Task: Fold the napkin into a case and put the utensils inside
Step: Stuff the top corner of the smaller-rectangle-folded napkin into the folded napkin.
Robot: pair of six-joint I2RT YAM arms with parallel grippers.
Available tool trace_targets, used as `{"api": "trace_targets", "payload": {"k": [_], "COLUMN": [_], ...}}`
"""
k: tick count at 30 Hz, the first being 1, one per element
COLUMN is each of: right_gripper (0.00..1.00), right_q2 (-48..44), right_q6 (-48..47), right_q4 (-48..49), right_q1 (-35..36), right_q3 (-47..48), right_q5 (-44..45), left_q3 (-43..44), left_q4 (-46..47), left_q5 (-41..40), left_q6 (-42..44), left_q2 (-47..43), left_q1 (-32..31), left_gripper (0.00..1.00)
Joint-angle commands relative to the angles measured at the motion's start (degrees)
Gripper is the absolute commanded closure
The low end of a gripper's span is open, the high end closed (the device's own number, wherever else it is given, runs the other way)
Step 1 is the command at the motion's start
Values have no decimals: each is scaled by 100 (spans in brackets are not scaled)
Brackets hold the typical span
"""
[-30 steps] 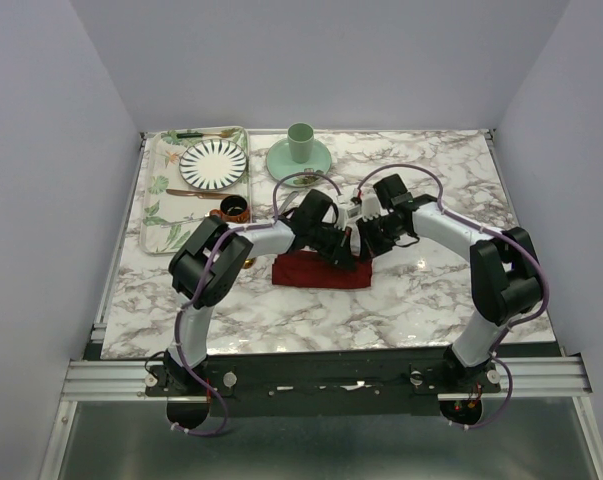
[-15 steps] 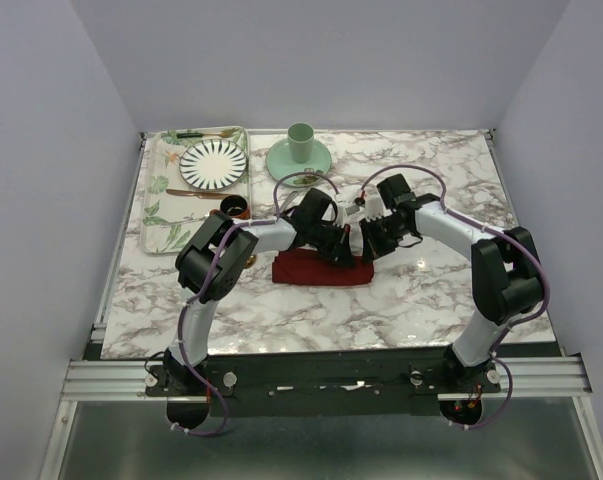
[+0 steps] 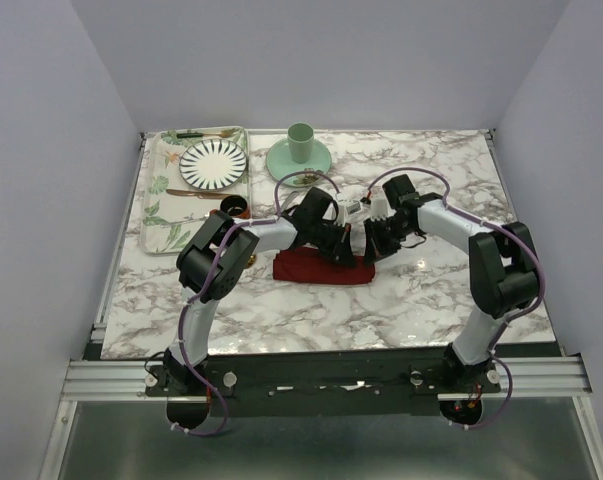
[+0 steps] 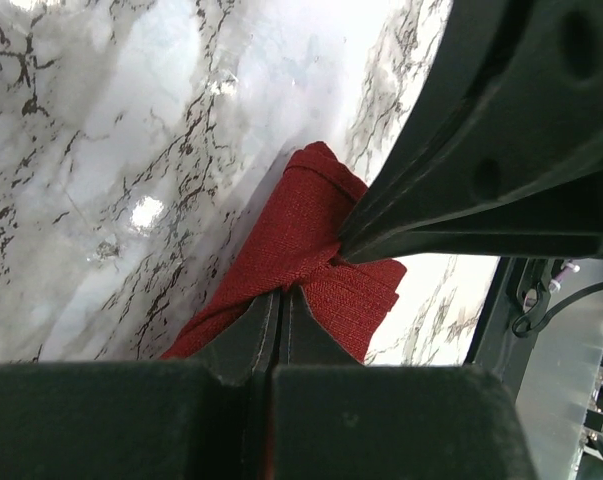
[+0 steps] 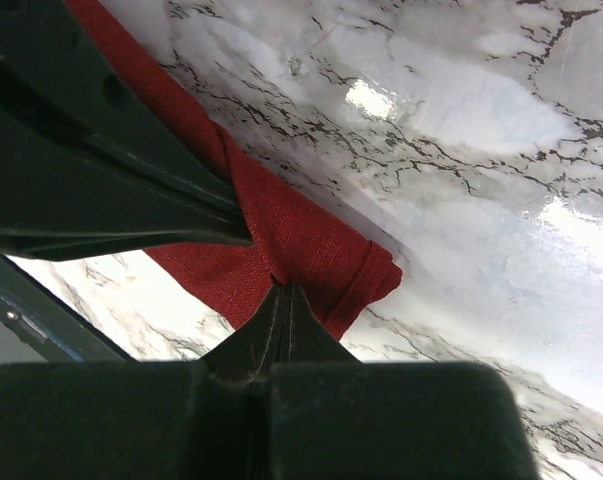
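At the table's (image 3: 431, 290) middle, left end effector (image 4: 281, 296) and right end effector (image 5: 284, 290), both clamped shut on the napkin (image 3: 321, 271), edge closer: folding continues.

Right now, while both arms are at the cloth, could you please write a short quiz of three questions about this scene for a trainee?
1. True or false: the left pincer and the right pincer are both shut on the napkin.
2. Where does the green cup stand? A) on the green saucer; B) on the napkin; C) in the left pincer.
3. Fill the gap: the striped plate lies on the flowered ____.

Key: 1 true; 2 A; 3 tray.
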Motion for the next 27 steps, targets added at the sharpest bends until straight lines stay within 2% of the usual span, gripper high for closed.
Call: {"api": "trace_targets", "payload": {"k": [1, 27], "right_gripper": [99, 99], "right_q2": [140, 149], "right_q6": [104, 307], "right_q4": [-225, -304], "right_q1": [-28, -274], "right_q3": [57, 224], "right_q5": [-154, -277], "left_q3": [331, 736], "left_q4": [10, -833], "left_q5": [-76, -674], "left_q6": [31, 426], "left_q2": [-17, 238], "left_q1": [-41, -173], "left_gripper": [100, 100]}}
